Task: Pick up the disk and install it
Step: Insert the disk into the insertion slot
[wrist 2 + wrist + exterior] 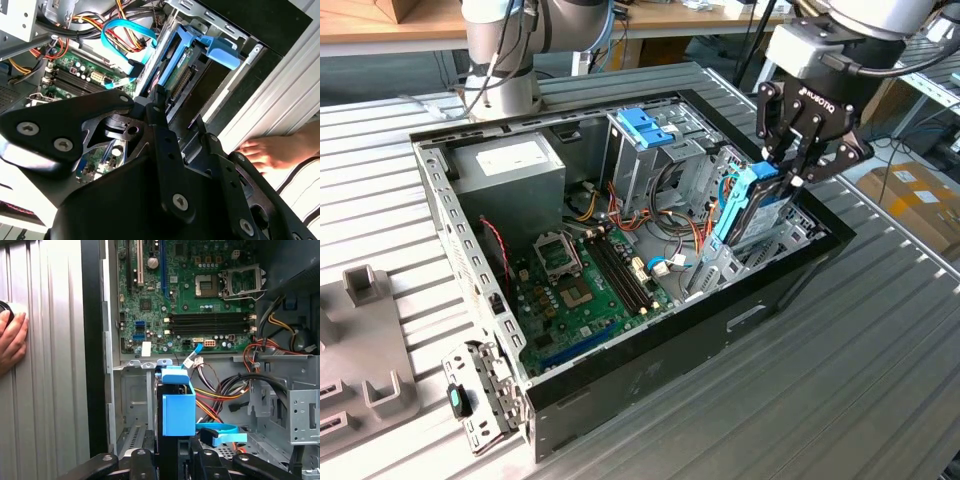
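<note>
Clamping the disk point(750, 215) by its top edge, the gripper point(788, 172) is holding it upright on edge inside the case point(620, 372), at the end toward the exterior view's right. The disk's lower part is sitting down among the metal bay walls, near the case's black end wall, while its blue rail is standing above the rim. In the second wrist view the fingers point(162, 135) are flanking that rail. The motherboard point(575, 285) is lying flat on the case floor. A person's hand point(11, 340) is lying on the ribbed table point(880, 350) beside the case.
</note>
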Robot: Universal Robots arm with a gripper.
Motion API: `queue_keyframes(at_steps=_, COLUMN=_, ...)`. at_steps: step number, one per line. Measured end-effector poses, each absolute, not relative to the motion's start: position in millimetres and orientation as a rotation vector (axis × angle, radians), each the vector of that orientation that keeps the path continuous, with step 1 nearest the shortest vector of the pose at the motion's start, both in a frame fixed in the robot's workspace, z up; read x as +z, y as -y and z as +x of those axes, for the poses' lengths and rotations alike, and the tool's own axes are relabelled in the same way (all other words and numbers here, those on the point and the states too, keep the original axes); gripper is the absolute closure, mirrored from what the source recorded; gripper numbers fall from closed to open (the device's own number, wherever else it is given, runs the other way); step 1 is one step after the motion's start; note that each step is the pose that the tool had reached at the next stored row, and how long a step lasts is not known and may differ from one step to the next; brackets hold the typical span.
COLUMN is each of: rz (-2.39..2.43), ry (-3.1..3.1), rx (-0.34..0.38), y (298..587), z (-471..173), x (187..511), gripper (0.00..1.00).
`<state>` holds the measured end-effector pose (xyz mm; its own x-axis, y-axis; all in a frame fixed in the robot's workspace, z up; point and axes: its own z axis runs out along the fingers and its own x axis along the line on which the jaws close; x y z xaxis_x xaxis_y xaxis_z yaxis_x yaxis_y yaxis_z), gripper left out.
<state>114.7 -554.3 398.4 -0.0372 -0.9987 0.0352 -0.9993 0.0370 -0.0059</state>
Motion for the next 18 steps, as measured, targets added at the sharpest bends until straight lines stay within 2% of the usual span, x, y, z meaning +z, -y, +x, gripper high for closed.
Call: queue_keyframes(at_steps=18, rz=2.165, ry=2.247, rx=0.045, y=554, z=115, x=354, gripper=0.65)
